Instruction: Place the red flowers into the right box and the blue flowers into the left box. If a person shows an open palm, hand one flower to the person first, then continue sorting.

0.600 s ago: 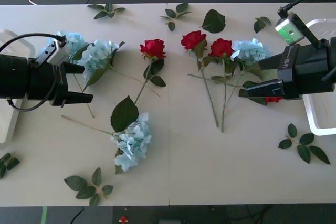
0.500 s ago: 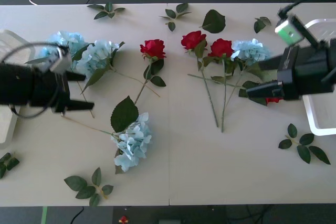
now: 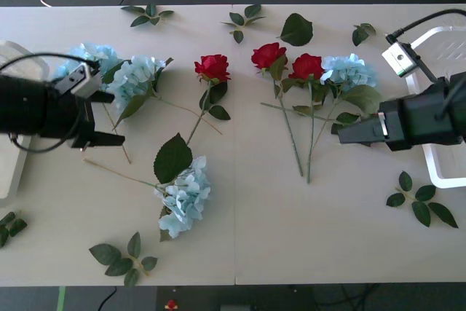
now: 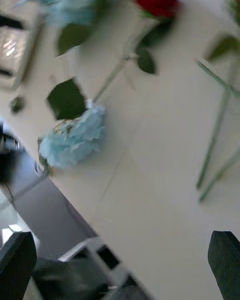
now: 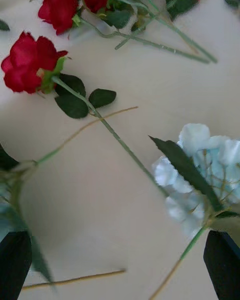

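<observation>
left hand (image 3: 109, 117) open, empty, beside blue flowers (image 3: 135, 76); right hand (image 3: 342, 133) open, empty.

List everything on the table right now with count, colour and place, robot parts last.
red flowers: four, red heads on green stems; one at centre, two side by side to its right, one under the right gripper.
blue flowers: four, pale blue; two at far left beside the left gripper, one near the front centre, one right of the two side-by-side roses.
left box: one, white, left table edge, partly behind the left arm.
right box: one, white, right table edge, partly behind the right arm.
leaf sprigs: several, dark green, scattered along the far edge and the front corners.
left gripper: black fingers open, over the left blue flowers' stems.
right gripper: black, just right of the right flower cluster; fingers open in its wrist view.
</observation>
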`<state>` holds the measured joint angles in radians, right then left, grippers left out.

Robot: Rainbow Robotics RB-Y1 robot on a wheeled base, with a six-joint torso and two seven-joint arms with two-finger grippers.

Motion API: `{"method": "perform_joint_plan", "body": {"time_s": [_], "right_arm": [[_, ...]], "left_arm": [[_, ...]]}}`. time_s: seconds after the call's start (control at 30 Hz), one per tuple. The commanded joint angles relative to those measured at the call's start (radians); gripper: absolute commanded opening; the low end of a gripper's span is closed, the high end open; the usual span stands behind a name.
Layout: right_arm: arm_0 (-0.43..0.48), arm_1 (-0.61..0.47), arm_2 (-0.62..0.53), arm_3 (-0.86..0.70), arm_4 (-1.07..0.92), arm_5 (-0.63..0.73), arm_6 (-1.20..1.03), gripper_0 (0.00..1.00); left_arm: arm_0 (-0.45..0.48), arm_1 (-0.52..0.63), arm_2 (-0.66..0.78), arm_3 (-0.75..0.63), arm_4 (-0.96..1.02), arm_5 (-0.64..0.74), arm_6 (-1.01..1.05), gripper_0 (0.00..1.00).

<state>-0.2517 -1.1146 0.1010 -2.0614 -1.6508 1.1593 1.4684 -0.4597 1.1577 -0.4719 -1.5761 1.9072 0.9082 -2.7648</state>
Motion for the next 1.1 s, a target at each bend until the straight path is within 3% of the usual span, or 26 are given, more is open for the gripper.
{"method": "perform_joint_plan", "body": {"time_s": [0.03, 0.2, 0.4, 0.57, 0.8, 1.0, 1.1], "right_arm": [[-0.047, -0.028, 0.0, -0.082, 0.121, 0.048, -0.358, 1.0], [-0.103, 0.004, 0.0, -0.103, 0.246, 0.145, -0.804, 1.0], [-0.143, 0.033, 0.005, -0.105, 0.375, 0.252, -1.157, 1.0], [-0.147, 0.055, 0.008, -0.105, 0.499, 0.318, -1.429, 1.0], [-0.17, 0.096, 0.039, -0.054, 0.631, 0.35, -1.738, 1.0], [-0.253, 0.151, 0.175, 0.044, 0.803, 0.362, -1.993, 1.0], [-0.288, 0.183, 0.226, 0.11, 0.864, 0.361, -2.079, 1.0]], "left_arm": [[-0.172, 0.023, 0.016, 0.002, -0.138, 0.138, 0.453, 1.0], [-0.257, 0.023, 0.013, 0.002, -0.286, 0.288, 0.913, 1.0], [-0.278, 0.023, 0.012, 0.008, -0.454, 0.362, 1.103, 1.0], [-0.295, 0.016, -0.034, 0.048, -0.477, 0.365, 1.326, 1.0], [-0.353, 0.002, -0.203, 0.146, -0.467, 0.227, 1.516, 1.0], [-0.424, 0.002, -0.39, 0.189, -0.442, 0.066, 1.63, 1.0], [-0.427, 0.002, -0.404, 0.185, -0.433, 0.049, 1.66, 1.0]]}}
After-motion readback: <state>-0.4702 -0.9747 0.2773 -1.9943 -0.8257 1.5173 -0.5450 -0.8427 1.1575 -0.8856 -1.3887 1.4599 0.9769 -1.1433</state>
